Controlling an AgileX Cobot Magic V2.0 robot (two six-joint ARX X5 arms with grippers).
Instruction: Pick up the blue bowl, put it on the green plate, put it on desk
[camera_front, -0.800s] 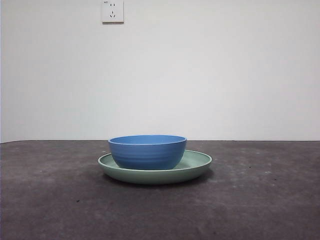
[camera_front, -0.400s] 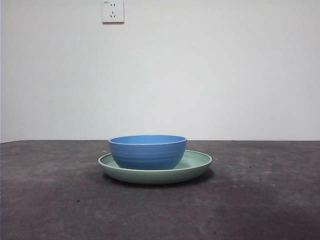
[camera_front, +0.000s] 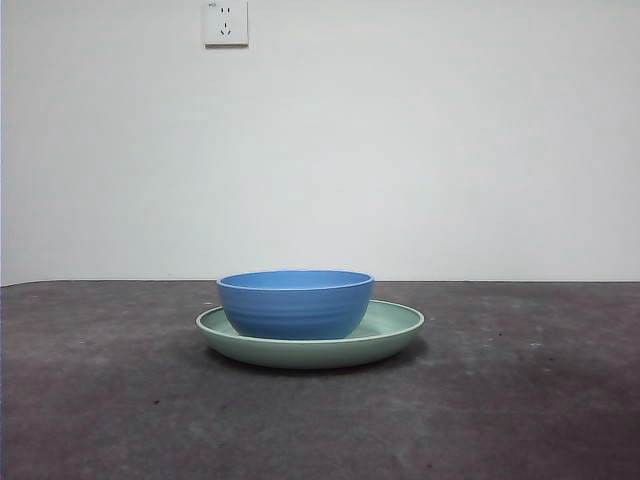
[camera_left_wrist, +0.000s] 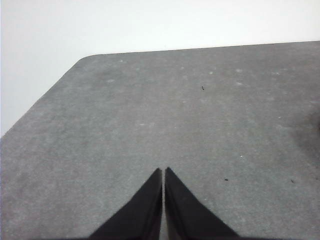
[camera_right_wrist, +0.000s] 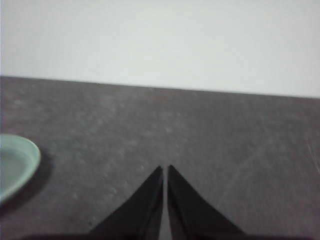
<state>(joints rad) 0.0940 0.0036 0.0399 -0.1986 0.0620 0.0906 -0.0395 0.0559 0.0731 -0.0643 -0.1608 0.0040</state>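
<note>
While the left arm waits and the right arm moves, both out of the front view, the left gripper (camera_left_wrist: 163, 170) and right gripper (camera_right_wrist: 165, 168) are pressed together over bare desk (camera_front: 110, 400). At lower centre of the frame, the blue bowl (camera_front: 295, 303) sits inside the green plate (camera_front: 392, 332). Behind, a wall socket (camera_front: 225, 22) sits upper left.
</note>
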